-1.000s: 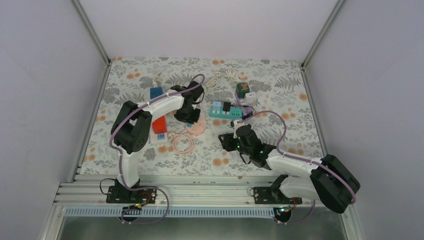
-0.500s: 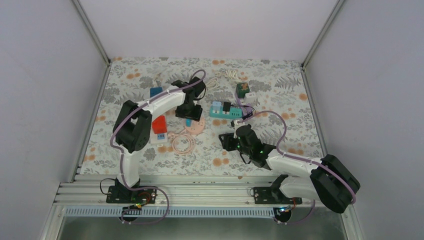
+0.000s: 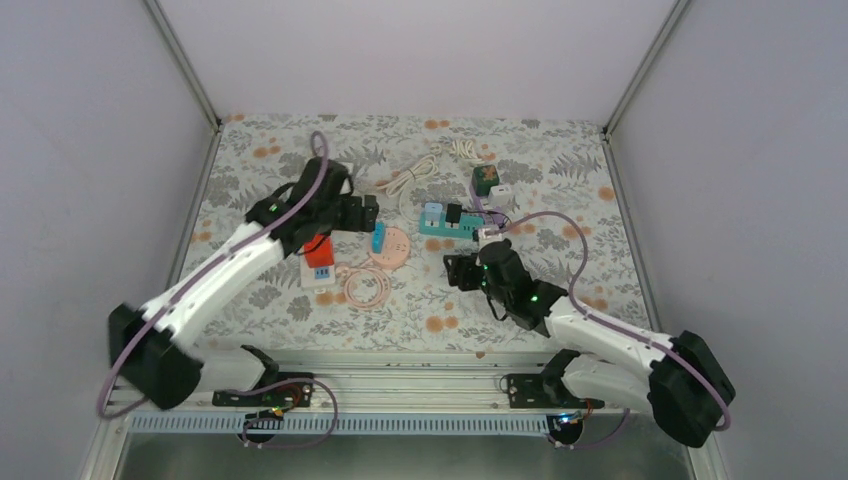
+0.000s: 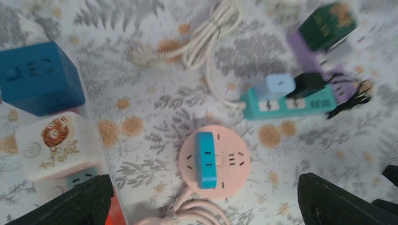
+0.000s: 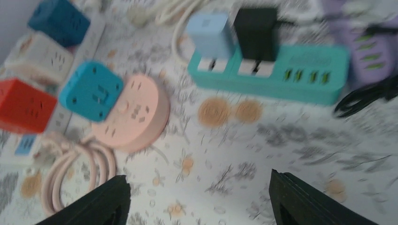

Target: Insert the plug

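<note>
The plug (image 3: 377, 237) is a light-blue block standing in the round pink socket (image 3: 393, 250) at mid-table. The left wrist view shows this plug (image 4: 205, 159) seated on the left half of the pink socket (image 4: 234, 161). My left gripper (image 3: 362, 212) hovers just up and left of it, open and apart from it, its black fingers (image 4: 84, 201) wide on either side. My right gripper (image 3: 462, 270) is open to the right of the socket, over bare cloth. From the right wrist, the plug (image 5: 91, 91) and socket (image 5: 138, 117) lie ahead to the left.
A teal power strip (image 3: 452, 222) carrying a pale-blue and a black adapter lies right of the socket, with a purple strip and green cube (image 3: 486, 178) behind. A red cube (image 3: 319, 250), a dark blue cube (image 4: 40, 77), a coiled pink cord (image 3: 367, 287) and a white cable (image 3: 420, 170) lie around.
My left gripper opened, let go of the blue plug and pulled back to the left, leaving the plug in the pink socket. My right gripper opened wider and shifted slightly forward.
</note>
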